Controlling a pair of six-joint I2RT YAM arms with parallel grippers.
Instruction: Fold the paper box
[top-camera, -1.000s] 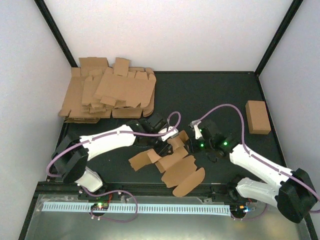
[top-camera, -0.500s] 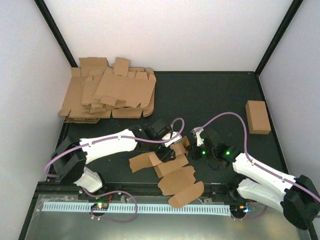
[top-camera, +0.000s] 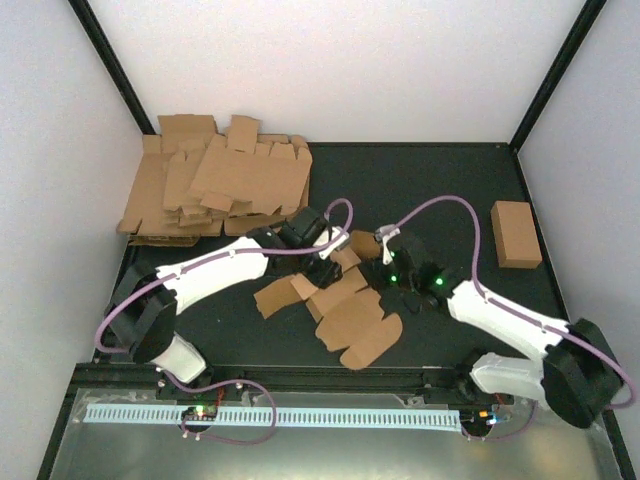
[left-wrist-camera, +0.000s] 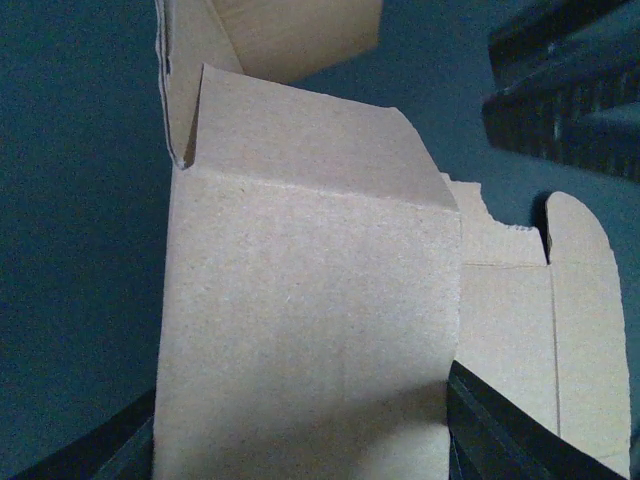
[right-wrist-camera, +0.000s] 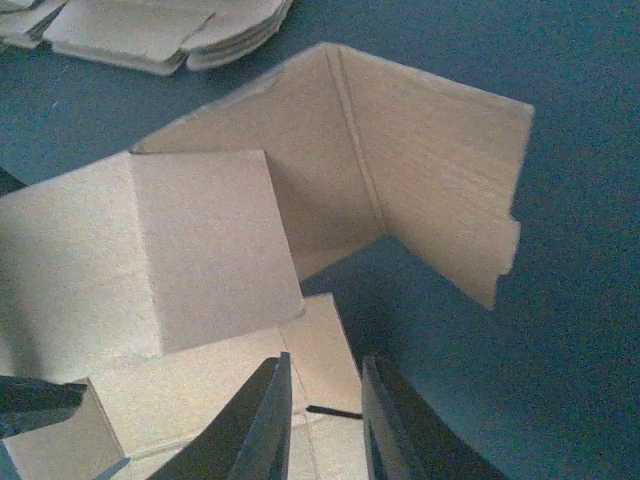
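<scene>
The paper box (top-camera: 350, 315) lies partly unfolded on the dark table between the two arms, its rounded flaps pointing toward the near edge. My left gripper (top-camera: 328, 265) is shut across one upright panel (left-wrist-camera: 300, 300), with a dark finger (left-wrist-camera: 490, 430) at each side of that panel. My right gripper (top-camera: 383, 278) hovers just right of it, its fingers a narrow gap apart (right-wrist-camera: 325, 390) over a flat flap (right-wrist-camera: 320, 350), with nothing between them. A bent wall of the box (right-wrist-camera: 400, 180) stands ahead of the right gripper.
A thick heap of flat cardboard blanks (top-camera: 215, 190) fills the back left corner, and its edge shows in the right wrist view (right-wrist-camera: 150, 30). A closed brown brick-shaped carton (top-camera: 515, 233) rests at the far right. The metal rail (top-camera: 270, 415) runs along the near edge.
Both grippers and the box have shifted back from the near edge. The right gripper's fingers have parted a little.
</scene>
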